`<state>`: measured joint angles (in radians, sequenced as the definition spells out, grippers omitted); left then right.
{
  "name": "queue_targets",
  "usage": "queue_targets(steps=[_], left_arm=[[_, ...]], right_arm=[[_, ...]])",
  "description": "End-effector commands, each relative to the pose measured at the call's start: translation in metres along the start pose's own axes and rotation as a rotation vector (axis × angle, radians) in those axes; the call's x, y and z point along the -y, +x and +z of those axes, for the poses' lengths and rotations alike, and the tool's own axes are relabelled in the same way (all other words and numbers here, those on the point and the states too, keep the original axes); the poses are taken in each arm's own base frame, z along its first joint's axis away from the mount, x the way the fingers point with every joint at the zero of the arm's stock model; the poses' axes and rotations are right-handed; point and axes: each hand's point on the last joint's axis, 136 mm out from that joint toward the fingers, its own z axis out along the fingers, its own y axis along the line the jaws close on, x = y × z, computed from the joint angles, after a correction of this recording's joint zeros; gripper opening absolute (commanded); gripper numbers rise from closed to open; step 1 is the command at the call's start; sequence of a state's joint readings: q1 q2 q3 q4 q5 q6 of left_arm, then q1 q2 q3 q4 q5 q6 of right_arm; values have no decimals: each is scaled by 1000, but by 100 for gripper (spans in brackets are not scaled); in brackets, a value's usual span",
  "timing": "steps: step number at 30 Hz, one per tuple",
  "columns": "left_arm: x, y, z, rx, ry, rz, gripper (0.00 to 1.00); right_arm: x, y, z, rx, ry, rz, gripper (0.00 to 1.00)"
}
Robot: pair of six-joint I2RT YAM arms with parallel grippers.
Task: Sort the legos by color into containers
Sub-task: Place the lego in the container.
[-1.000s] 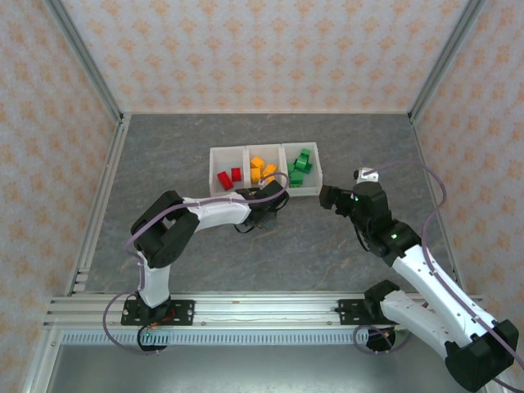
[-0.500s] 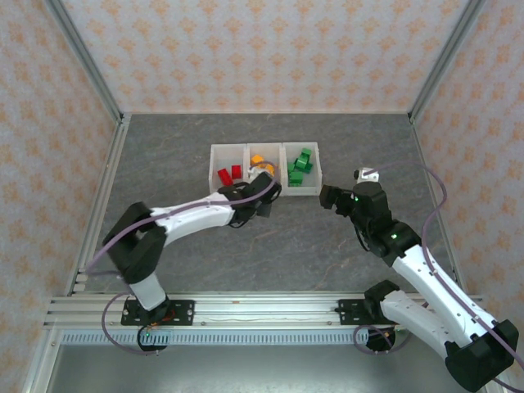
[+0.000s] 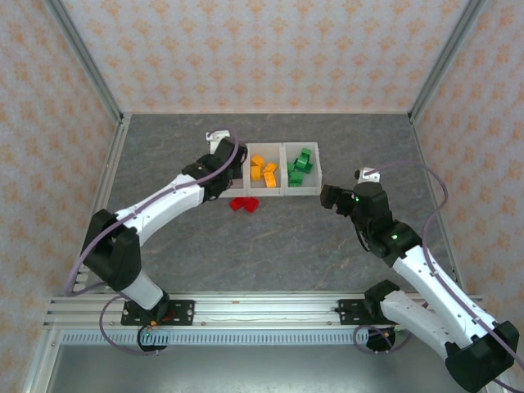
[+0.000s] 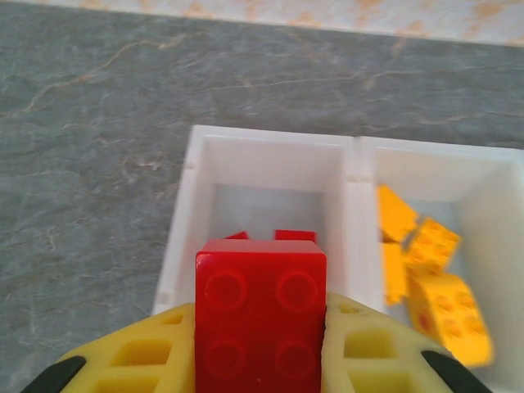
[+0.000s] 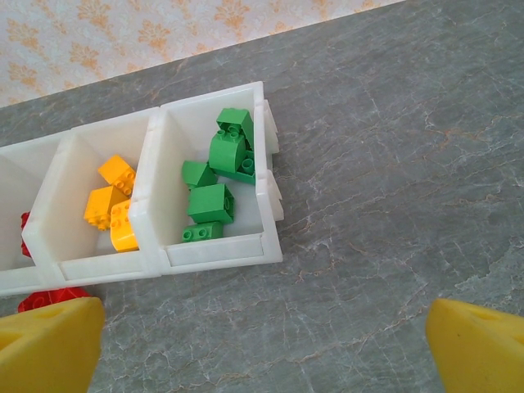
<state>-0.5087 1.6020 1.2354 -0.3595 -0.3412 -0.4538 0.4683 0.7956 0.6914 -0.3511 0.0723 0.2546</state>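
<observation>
- Grey marbled desk (image 3: 270, 254) carries everything.
- Left arm (image 3: 164, 203) reaches over the left bin of the tray (image 3: 270, 193); left jaws clench a red brick (image 4: 260, 311).
- Right arm (image 3: 409, 254) hangs right of the tray; right jaws gape, released.
- Middle bin holds orange bricks (image 3: 264, 171), right bin green bricks (image 3: 299, 166).
- Some red bricks (image 3: 242, 204) lie loose on the desk just before the tray.

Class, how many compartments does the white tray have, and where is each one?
3, side by side in a row: the left compartment with red bricks, the middle compartment with orange-yellow bricks, the right compartment with green bricks. None seems hidden.
</observation>
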Motion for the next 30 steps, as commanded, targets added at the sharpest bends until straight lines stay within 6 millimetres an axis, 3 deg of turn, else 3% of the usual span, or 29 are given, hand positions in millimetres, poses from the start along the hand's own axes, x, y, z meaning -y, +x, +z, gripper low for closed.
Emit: queue_targets(steps=[1,5,10,15,18,24,28,30], left_arm=[[-5,-8,26,-37,12,-28,18],[-6,-6,56,-95,21,-47,18],[6,-3,70,-114,64,-26,22],[4,-3,73,-118,59,-26,44],[3,-10,62,-92,77,-50,57],[-6,-30,23,-18,118,-87,73],[-5,-30,-5,-4,176,-96,97],[-4,-25,-16,0,202,-103,99]], right_arm=[[3,-6,-5,28,13,19,100],[4,-7,-6,31,18,18,100],[5,-5,-5,25,18,18,100],[4,-4,-5,22,15,18,100],[2,-4,-4,14,5,17,100],[0,-3,-5,10,-3,19,100],[-2,-3,-4,4,-17,30,100],[-3,-2,-3,1,-21,35,100]])
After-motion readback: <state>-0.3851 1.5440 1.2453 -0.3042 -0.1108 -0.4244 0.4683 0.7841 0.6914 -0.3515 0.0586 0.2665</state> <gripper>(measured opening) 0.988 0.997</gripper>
